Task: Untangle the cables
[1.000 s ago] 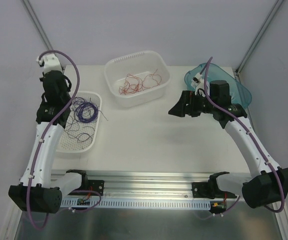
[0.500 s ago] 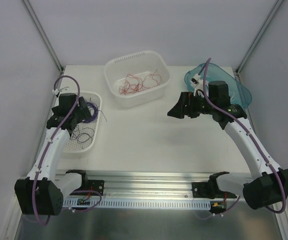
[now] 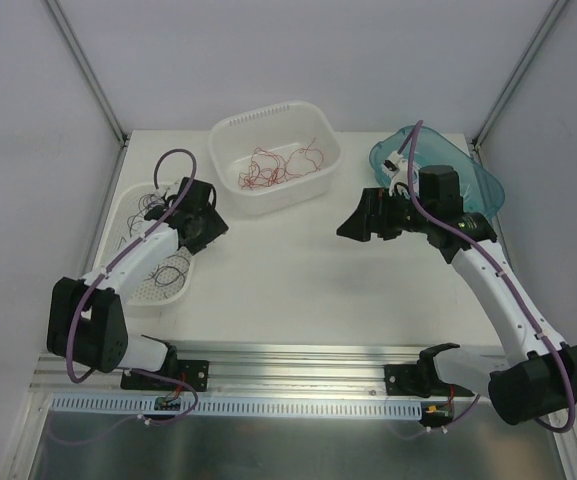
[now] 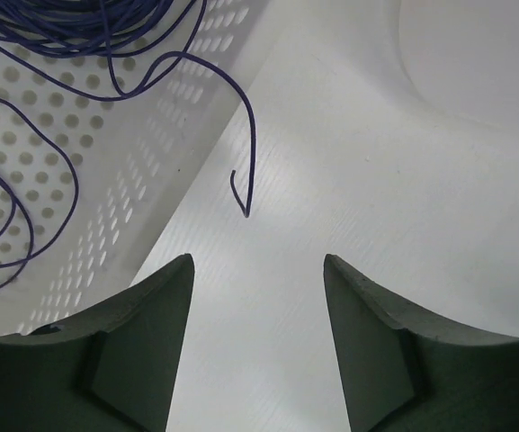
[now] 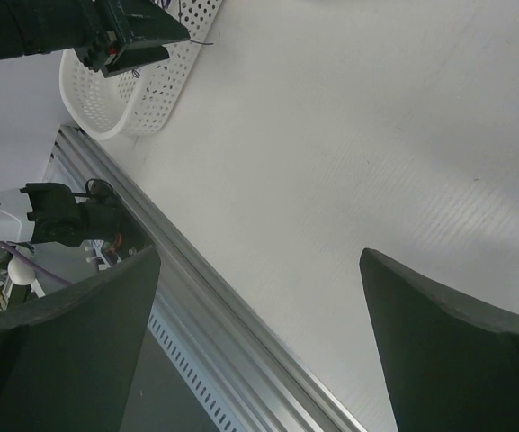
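Thin purple cables [image 4: 57,99] lie curled on a flat perforated white tray [image 4: 133,171]; one loose end [image 4: 241,193] hangs over the tray's edge onto the table. From above, the purple cables [image 3: 168,270] show beside my left arm. Red cables [image 3: 273,165] sit tangled in a white tub [image 3: 268,112] at the back. My left gripper [image 3: 208,222] hovers at the tray's right edge, and the left wrist view shows it [image 4: 257,270] open with only bare table between the fingers. My right gripper [image 3: 353,222] hangs open over the table's middle right, holding nothing [image 5: 259,270].
A teal translucent container [image 3: 473,175] lies at the back right behind the right arm. The aluminium rail [image 3: 288,360] with the arm bases runs along the near edge. Grey walls close in the table on three sides.
My left arm has swung from the tray's far left side across to its right edge, and its jaws, closed over the purple cables before, now stand apart. The right arm has barely moved.
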